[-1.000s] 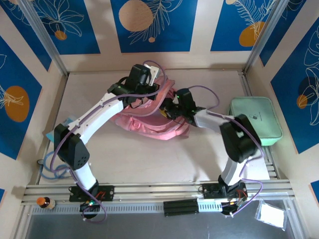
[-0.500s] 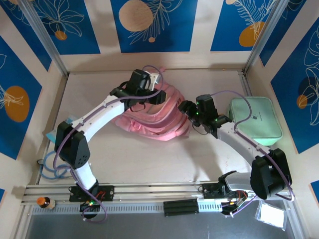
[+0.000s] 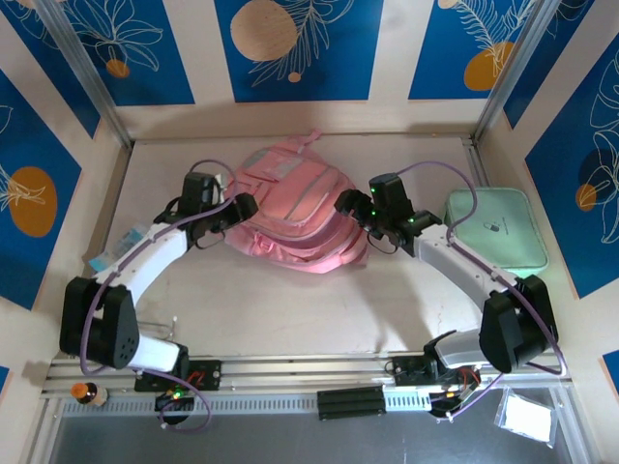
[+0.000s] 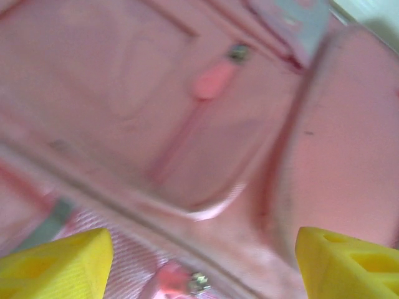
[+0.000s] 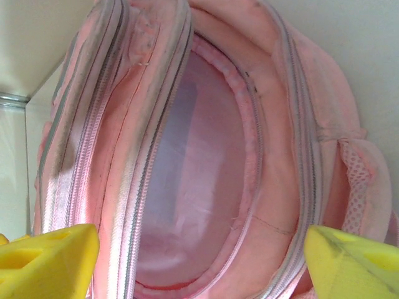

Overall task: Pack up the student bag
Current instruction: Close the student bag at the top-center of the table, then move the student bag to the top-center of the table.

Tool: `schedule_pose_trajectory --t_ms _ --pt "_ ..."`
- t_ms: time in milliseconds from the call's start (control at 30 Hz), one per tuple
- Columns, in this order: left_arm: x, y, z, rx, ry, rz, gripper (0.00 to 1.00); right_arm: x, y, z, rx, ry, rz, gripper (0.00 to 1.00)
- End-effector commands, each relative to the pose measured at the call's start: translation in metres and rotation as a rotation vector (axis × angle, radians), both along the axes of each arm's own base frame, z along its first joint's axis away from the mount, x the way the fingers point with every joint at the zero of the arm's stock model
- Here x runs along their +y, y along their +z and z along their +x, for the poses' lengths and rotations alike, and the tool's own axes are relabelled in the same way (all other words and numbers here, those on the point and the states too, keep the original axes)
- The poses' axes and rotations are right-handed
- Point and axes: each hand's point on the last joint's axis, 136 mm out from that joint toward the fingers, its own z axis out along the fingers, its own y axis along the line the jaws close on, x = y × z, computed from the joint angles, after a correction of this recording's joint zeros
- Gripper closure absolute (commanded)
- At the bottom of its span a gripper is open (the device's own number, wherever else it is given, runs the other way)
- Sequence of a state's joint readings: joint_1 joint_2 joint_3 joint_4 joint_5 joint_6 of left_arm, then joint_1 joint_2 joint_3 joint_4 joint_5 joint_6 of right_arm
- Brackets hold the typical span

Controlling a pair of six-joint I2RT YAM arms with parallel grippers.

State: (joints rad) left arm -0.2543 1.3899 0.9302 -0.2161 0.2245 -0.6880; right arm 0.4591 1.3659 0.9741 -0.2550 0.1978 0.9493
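Observation:
The student bag point(image 3: 295, 208), a soft pink backpack, lies flat at the middle back of the table. My left gripper point(image 3: 239, 207) stands open at the bag's left side, its yellow fingertips point(image 4: 56, 265) wide apart over blurred pink fabric and a zip pull point(image 4: 212, 81), holding nothing. My right gripper point(image 3: 345, 202) is open at the bag's right side. In the right wrist view the student bag point(image 5: 206, 156) gapes between its unzipped edges, with pale lining inside and nothing that I can make out; the right gripper point(image 5: 199, 261) grips nothing.
A flat mint-green case point(image 3: 495, 232) lies at the right, beside the right arm. A small blue item point(image 3: 114, 249) sits at the left edge of the table. An orange-capped bottle point(image 3: 87, 391) and a clear packet point(image 3: 527, 418) lie near the front rail.
My left gripper let go of the bag's top, opened and swung back to the left. The bag settled flat. My right gripper drew out to the bag's right side and opened wider.

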Motion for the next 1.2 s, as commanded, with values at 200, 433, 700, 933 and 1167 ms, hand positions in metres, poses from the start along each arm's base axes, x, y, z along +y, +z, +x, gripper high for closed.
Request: schedule_pose_trajectory --t_ms 200,433,700,933,1167 --pt "0.027 -0.032 0.002 0.076 0.252 -0.25 0.35 0.02 0.003 0.001 0.017 0.068 0.023 0.15" --pt "0.025 -0.044 0.009 0.114 0.306 -0.318 0.56 0.025 0.002 0.0 0.02 0.081 0.027 0.15" --pt "0.014 -0.041 0.022 0.108 0.289 -0.401 0.63 0.03 0.001 -0.002 0.027 0.093 0.031 0.16" --pt "0.005 -0.04 0.034 0.107 0.271 -0.453 0.74 0.032 0.007 -0.004 0.009 0.105 0.013 0.16" --pt "-0.005 -0.026 0.039 0.07 0.233 -0.464 1.0 0.038 0.021 -0.013 -0.048 0.128 -0.1 0.18"
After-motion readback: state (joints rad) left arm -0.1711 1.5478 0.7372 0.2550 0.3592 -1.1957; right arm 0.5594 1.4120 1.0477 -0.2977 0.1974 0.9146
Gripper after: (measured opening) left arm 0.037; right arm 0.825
